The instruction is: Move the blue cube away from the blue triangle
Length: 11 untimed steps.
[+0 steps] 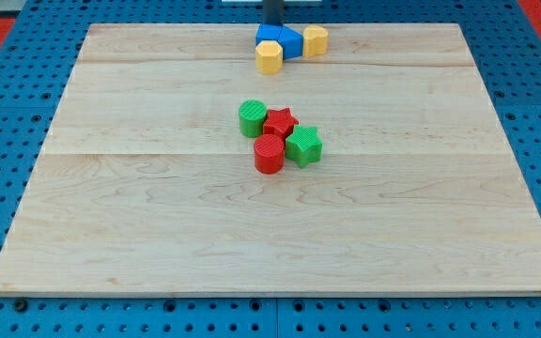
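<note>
You are seeing one blue cube [269,35] sitting at the board's [111,207] top edge, touching one blue triangle [291,42]. My tip [272,25] seems to be meeting the cube, holding nothing. Two yellow blocks [269,57] [316,40] are flanking; two green [252,119] [302,145] and two red blocks [279,123] [269,154] are clustering mid-board.

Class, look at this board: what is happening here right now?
A dark rod stands at the view's top edge of the wooden board, my tip right behind the blue cube. The cube touches the blue triangle, with two yellow blocks packed against them. A green cylinder, red star, red cylinder and green star cluster mid-board, untouched.
</note>
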Available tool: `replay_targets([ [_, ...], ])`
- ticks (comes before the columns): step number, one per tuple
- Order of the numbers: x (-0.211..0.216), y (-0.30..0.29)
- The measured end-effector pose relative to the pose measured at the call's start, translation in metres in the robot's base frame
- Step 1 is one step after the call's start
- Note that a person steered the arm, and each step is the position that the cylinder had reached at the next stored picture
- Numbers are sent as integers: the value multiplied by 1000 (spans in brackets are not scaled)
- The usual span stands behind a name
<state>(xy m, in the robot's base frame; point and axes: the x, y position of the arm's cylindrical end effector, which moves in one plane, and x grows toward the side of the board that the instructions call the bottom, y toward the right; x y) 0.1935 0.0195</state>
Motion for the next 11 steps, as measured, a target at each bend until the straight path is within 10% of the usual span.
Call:
replay_targets([
  [4, 8, 9],
  [11, 94, -153],
])
